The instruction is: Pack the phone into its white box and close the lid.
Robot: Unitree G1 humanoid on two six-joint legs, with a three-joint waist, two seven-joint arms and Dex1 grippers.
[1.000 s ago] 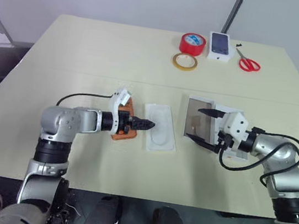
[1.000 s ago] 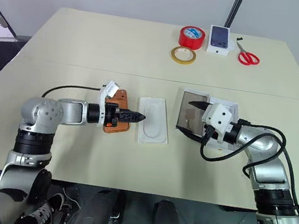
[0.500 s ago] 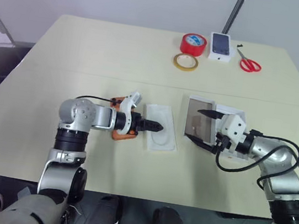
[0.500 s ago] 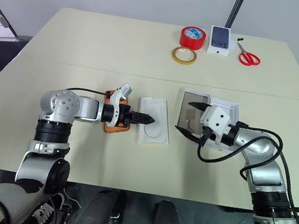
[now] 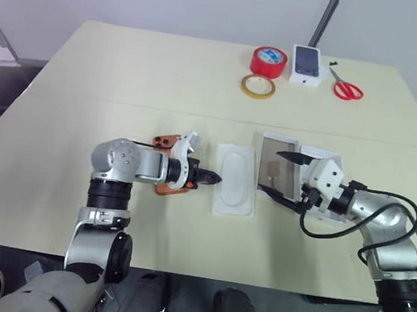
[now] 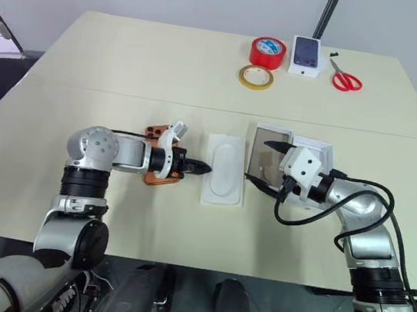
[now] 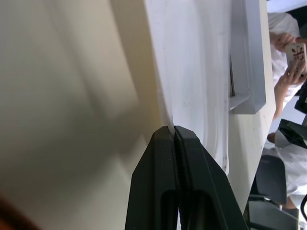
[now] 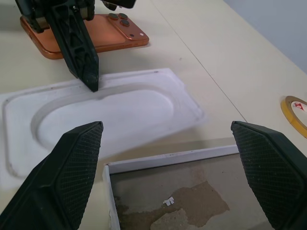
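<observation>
On the counter (image 6: 128, 67), nearer the right side, lies a shallow open box (image 8: 172, 155) with white walls and a bare greyish floor; nothing is in it. A white piece (image 6: 322, 150), partly hidden behind the right arm, sits just beyond it and is probably the lid. Just left of the box, close to it, a thin white tray (image 6: 227, 162) with a rounded recess lies flat, its recess empty. Left of the tray, apart from it, the orange phone (image 8: 115, 38) lies back up on the counter, with its camera cluster at the far corner.

The left hand (image 6: 205, 169) reaches over the phone and is clenched on the tray's thin left edge, which is pinched between its fingertips (image 7: 168, 148). The right hand (image 6: 258, 161) hangs released over the box's left end, jaws wide, holding nothing.

The step in hand looks like placing the tray, before the phone is packed. The next move probably calls for sliding the tray a little across the counter by that narrow pinch and releasing it there. The thin edge could slip or flex, so the slide should be slow and level. The phone and lid come after.
</observation>
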